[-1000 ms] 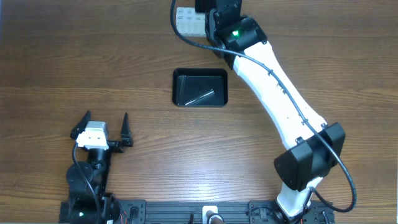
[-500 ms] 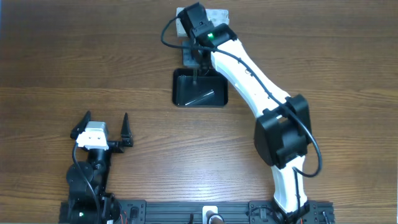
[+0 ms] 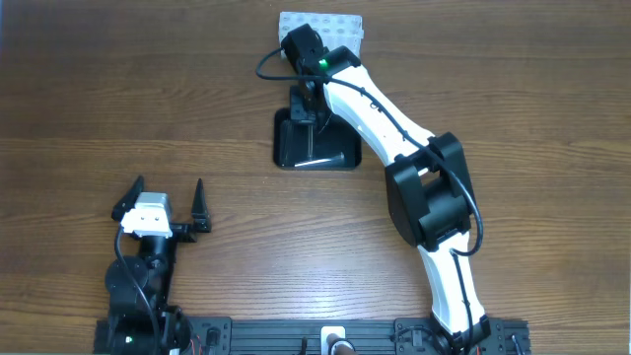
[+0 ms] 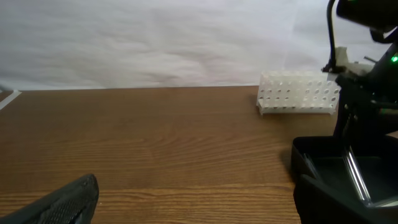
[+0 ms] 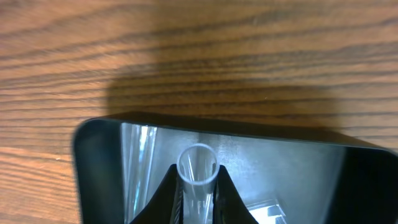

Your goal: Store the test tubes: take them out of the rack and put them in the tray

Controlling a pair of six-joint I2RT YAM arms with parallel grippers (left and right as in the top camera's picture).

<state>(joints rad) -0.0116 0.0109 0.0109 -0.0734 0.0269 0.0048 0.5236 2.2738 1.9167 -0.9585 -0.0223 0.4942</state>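
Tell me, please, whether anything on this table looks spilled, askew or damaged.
Nothing stands out. The rack stands upright, two test tubes lie flat inside the black tray, and the right gripper holds a third tube in its jaws over the tray.

I am at a lab bench, or something set up like one — a robotics test station rather than a home or a shop. My two arms stand on a black mounting rail [image 3: 256, 330] along one edge of a broad wood-grain table [image 3: 79, 99]. A plain white backdrop [image 4: 143, 43] closes off the far side, so the room behind is hidden. What sits on the table is lab ware — a white perforated tube rack [image 4: 298, 94], a black plastic tray [image 3: 279, 143], clear test tubes [image 5: 198, 167].
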